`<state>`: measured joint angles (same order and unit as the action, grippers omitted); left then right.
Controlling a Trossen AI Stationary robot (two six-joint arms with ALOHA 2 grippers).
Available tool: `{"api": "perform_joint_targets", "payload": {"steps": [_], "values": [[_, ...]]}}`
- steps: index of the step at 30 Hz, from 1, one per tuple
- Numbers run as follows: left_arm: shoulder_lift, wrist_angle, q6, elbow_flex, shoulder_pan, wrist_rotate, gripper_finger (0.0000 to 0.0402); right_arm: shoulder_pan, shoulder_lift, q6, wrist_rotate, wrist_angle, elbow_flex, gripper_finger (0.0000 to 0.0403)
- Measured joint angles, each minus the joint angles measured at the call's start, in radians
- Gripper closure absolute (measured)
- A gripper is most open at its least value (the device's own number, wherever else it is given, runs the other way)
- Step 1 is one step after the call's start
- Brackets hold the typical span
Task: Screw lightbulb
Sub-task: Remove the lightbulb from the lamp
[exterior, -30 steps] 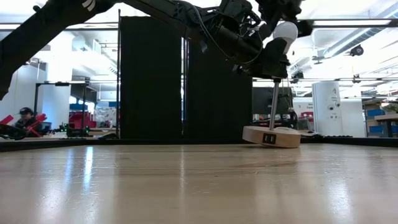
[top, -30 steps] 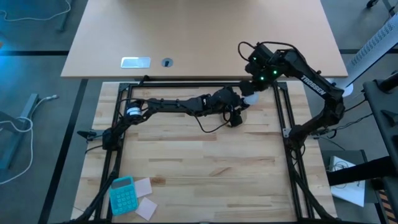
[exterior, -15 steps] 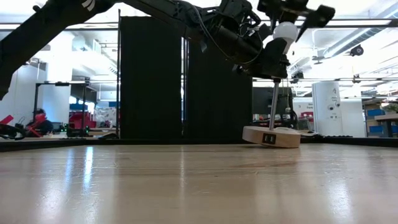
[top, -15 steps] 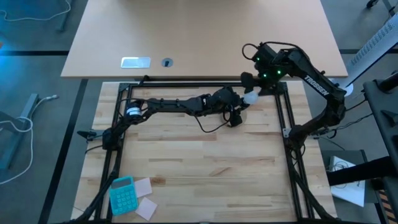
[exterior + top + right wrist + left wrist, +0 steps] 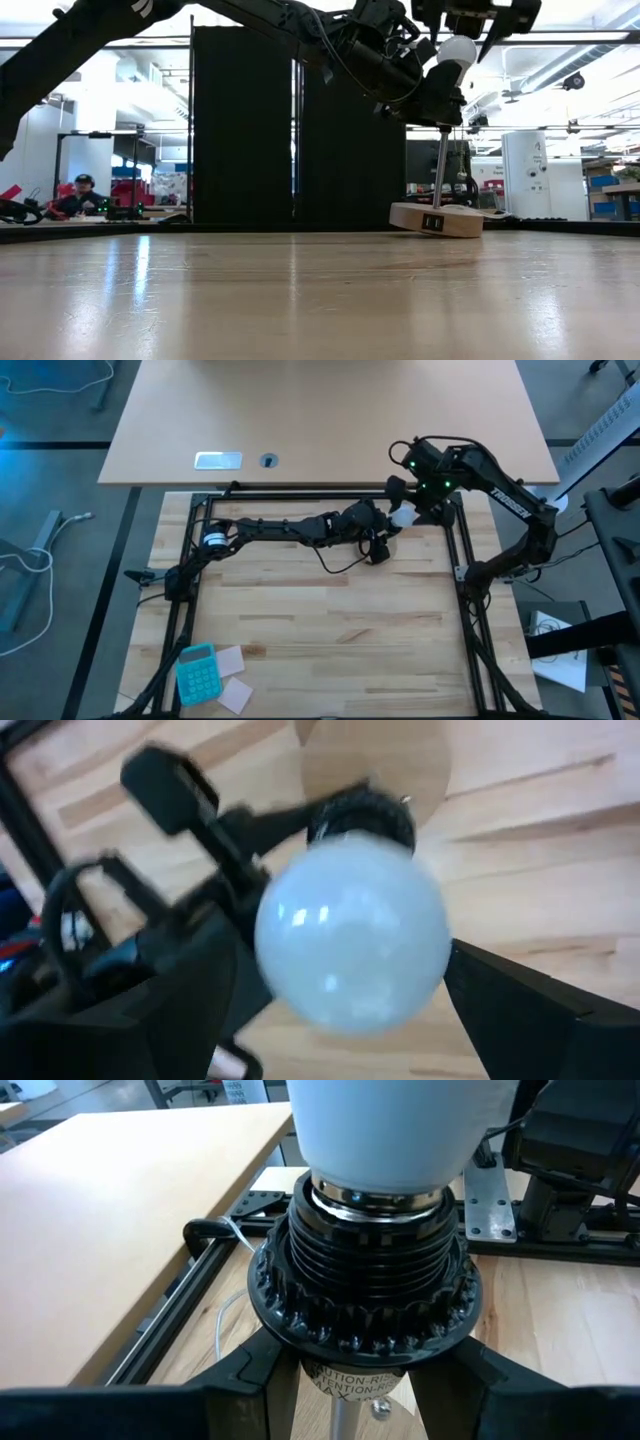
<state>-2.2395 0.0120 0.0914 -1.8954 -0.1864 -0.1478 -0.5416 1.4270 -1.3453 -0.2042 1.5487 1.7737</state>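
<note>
The white lightbulb [image 5: 458,50] sits upright in the black ribbed socket [image 5: 365,1280] atop the thin post [image 5: 441,165] of a round wooden stand [image 5: 436,218], whose base rests on the table at the far right. My left gripper [image 5: 388,526] reaches in from the table's left and is shut on the socket. My right gripper [image 5: 462,30] hangs over the lightbulb [image 5: 350,935], pointing steeply down. It is open, with one finger on either side of the globe's top and a gap to the glass. My left gripper pinches the socket's lower part [image 5: 350,1373], just under the ribbed collar, between its two fingers [image 5: 250,1380]. The fingers come nearly level from the table's left and lie across the upright socket. The stand stays upright with its base on the table.
A teal calculator [image 5: 197,672] and pale paper notes [image 5: 232,660] lie at the near left corner. Black frame rails [image 5: 320,493] edge the wooden table, and a light desk [image 5: 330,420] stands beyond the far edge. A person [image 5: 85,195] sits far off in the room.
My right gripper has let go of the lightbulb, opened wide and rolled about its own axis above it, rising slightly. The lightbulb, socket and stand have stayed where they were.
</note>
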Motion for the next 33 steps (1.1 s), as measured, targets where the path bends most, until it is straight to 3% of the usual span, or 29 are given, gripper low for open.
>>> {"api": "perform_joint_targets", "payload": {"steps": [7,17,22,25,33], "values": [[0.0,0.0,0.004,0.0,0.0,0.0,0.0257,-0.007,0.015,0.008,0.019,-0.009,-0.001,0.0063],[0.0,0.0,0.004,0.0,0.0,0.0,0.0257,0.003,0.022,0.005,-0.005,0.018,-0.003,0.0134],[0.0,0.0,0.002,0.0,0.0,0.0,0.0257,0.003,0.029,0.066,0.013,0.019,-0.003,0.0148],[0.0,0.006,-0.004,0.0,0.0,-0.003,0.0257,0.002,0.047,0.235,0.018,0.013,-0.001,0.0146],[0.0,0.014,-0.007,0.0,0.001,-0.01,0.0258,-0.006,0.091,0.996,0.016,0.011,0.001,0.0147]]}}
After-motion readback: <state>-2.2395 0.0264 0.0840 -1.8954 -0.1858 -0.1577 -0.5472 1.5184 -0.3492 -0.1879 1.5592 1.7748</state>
